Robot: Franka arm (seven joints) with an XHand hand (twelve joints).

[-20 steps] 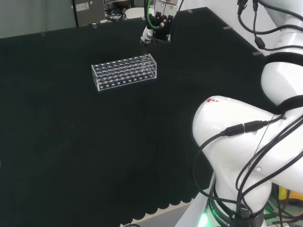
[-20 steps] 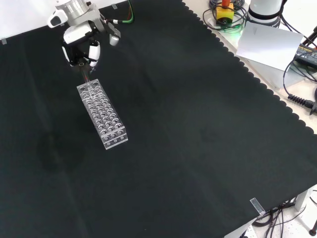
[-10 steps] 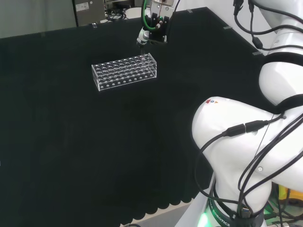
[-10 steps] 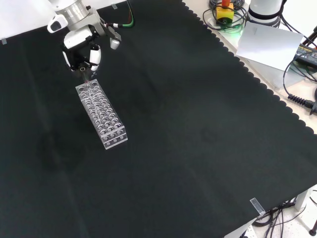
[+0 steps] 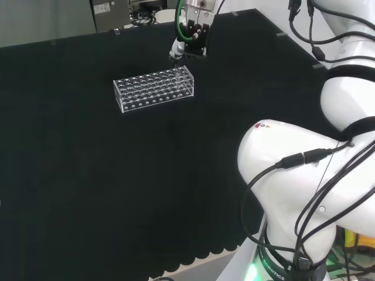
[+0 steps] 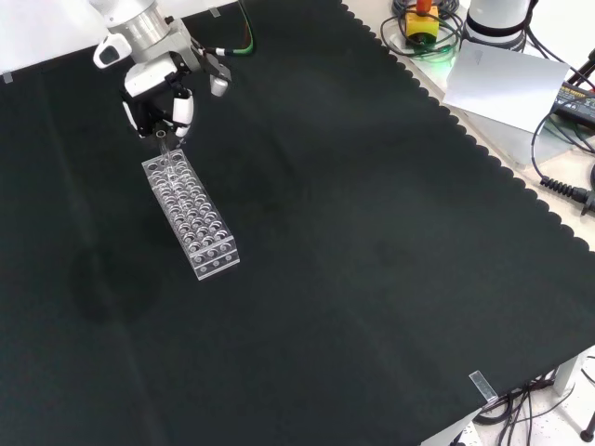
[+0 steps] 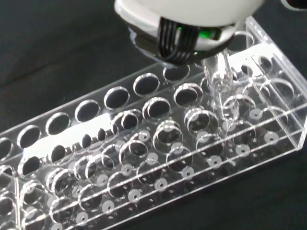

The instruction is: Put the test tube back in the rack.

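Lowered slightly and drawn toward the rack's end since a second ago: hand [image 6: 158, 88] now hangs just above the far end of the clear test tube rack [image 6: 191, 216] in the front view, at the rack's right end in the head view [image 5: 153, 89]. Rack itself unmoved on the black cloth [image 6: 372, 232]. Seen from the wrist, clear test tube [image 7: 221, 84] hanging nearly upright below the hand [image 7: 187, 24], its rounded tip level with the top plate and over a hole near the rack's end, whether already inside the hole or just above it hard to tell. Fingers curled and pinching the tube's upper part, judging by the tube hanging straight from them; exact contact hidden behind the blurred white palm. Taken together, alignment over a hole looks nearly done, with the lowering stroke probably next; a small sideways error could catch the tip on the hole's rim, so a straight descent seems called for. Counted: one rack, one test tube, one hand. Holes in the rack in three rows across its width, as the wrist view shows; count along its length not sure enough to state. No other tubes plainly visible in the rack's holes. Nothing else standing on the cloth near the rack.
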